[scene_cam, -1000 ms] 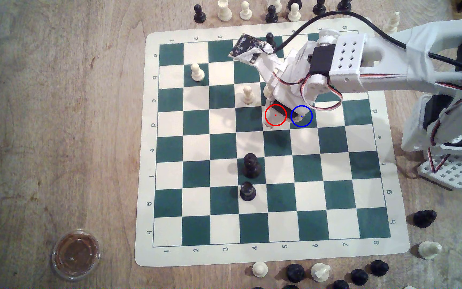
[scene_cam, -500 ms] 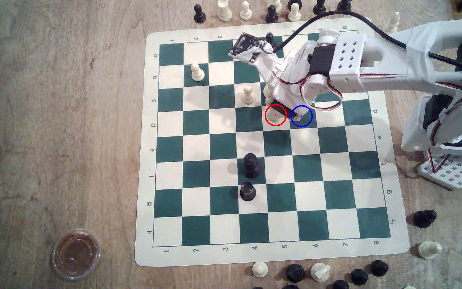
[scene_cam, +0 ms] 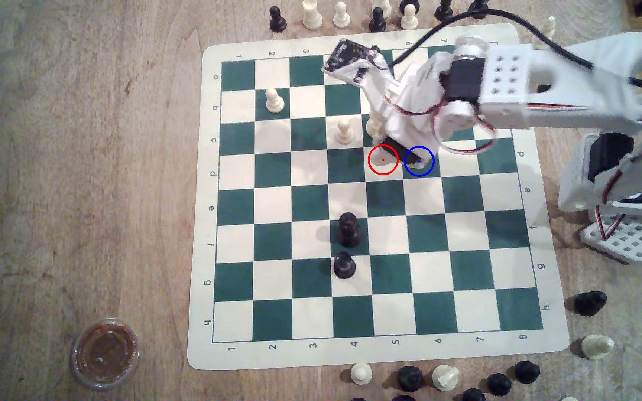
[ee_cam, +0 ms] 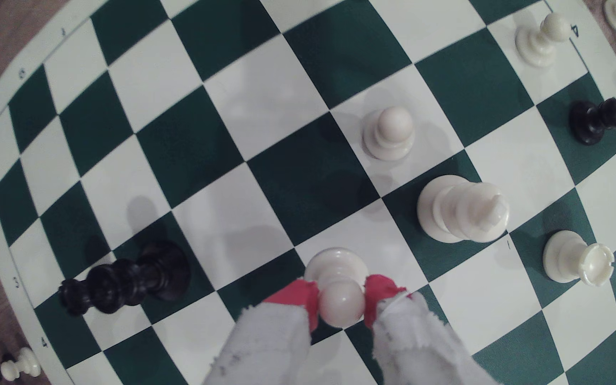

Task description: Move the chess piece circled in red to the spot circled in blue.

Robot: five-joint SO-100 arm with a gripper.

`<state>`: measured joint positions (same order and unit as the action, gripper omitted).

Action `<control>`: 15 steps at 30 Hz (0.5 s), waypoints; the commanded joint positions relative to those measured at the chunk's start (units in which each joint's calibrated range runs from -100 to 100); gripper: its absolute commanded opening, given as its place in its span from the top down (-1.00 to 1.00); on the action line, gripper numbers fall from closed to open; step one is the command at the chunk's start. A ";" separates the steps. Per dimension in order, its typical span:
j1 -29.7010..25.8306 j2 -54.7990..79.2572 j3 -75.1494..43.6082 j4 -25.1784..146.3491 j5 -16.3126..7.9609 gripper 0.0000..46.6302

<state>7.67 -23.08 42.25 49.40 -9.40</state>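
The chess piece (ee_cam: 336, 264), a small cream pawn, stands on a cream square in the wrist view. My gripper (ee_cam: 341, 304) is shut on its round head, one red-tipped finger (ee_cam: 299, 296) pressing on each side. From the exterior view, the pawn (scene_cam: 387, 160) shows partly inside the red ring, under my white wrist. The spot (scene_cam: 419, 161) is the dark green square with the blue ring, one square toward the exterior view's right. My wrist partly covers it.
A tall cream king (ee_cam: 462, 209), a cream rook (ee_cam: 577, 259) and another cream pawn (ee_cam: 388, 133) stand close by. Two black pieces (scene_cam: 348, 229) (scene_cam: 344, 265) stand mid-board. Spare pieces line the board's edges. A small brown-filled cup (scene_cam: 105, 351) sits off the board.
My arm and wrist have shifted toward the exterior view's right and look blurred with motion. The black part of the gripper has drawn back from the red ring.
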 commanded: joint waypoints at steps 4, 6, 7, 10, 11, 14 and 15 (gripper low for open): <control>0.82 -14.10 5.17 4.41 1.32 0.86; 1.60 -15.03 7.16 4.49 1.71 0.86; 1.91 -15.12 7.79 4.65 1.71 0.86; 2.07 -15.37 11.15 4.90 1.76 0.88; 1.91 -15.37 12.15 4.73 1.76 0.88; 1.76 -13.76 14.59 2.11 1.76 0.88; 1.76 -13.16 14.87 1.70 1.76 0.88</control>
<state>9.73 -35.48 57.07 53.78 -7.79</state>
